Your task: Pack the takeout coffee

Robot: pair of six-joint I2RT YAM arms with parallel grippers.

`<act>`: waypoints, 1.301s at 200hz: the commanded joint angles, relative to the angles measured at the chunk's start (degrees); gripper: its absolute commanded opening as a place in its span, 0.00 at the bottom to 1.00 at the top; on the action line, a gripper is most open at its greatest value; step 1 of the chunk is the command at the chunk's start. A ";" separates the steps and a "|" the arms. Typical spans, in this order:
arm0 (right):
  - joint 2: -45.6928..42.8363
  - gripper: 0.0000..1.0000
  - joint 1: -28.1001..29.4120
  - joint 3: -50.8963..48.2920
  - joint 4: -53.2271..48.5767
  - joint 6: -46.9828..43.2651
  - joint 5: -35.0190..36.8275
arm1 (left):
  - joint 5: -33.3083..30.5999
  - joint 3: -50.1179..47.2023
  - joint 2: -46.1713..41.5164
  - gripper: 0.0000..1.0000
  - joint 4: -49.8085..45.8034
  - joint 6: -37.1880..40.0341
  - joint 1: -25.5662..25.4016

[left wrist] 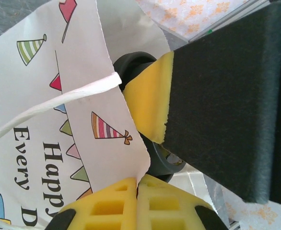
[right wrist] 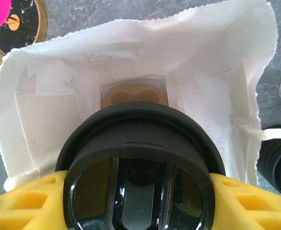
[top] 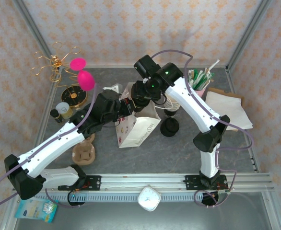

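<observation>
The takeout coffee shows its round black lid [right wrist: 140,163] in the right wrist view. My right gripper [right wrist: 139,191] is shut on it, one yellow finger on each side. The cup hangs above the open mouth of a white paper party bag [right wrist: 30,110]. A brown cup carrier [right wrist: 134,95] lies at the bag's bottom. My left gripper [left wrist: 138,184] is shut on the bag's [left wrist: 35,120] top edge, with the paper pinched between its yellow pads. From above, both grippers, left [top: 126,106] and right [top: 143,92], meet over the bag [top: 136,128].
A cup stack [top: 173,101] and loose black lids [top: 169,127] stand right of the bag. Straws in a pink holder [top: 198,79] and napkins [top: 229,108] are at the back right. A cardboard carrier [top: 84,152] and a black plate [top: 74,95] are on the left.
</observation>
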 commanded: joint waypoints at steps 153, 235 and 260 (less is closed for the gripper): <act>-1.69 0.43 0.73 -7.26 1.52 -0.44 7.48 | -0.44 -2.16 -3.73 0.00 -0.83 -0.57 -0.88; 0.92 0.43 1.52 -8.41 1.47 -1.84 5.50 | -4.68 -3.19 -3.74 0.00 -3.22 -0.04 -1.16; 0.27 0.43 1.53 -8.83 1.50 -2.03 5.85 | -5.84 -3.59 -4.21 0.00 -3.94 0.06 -1.10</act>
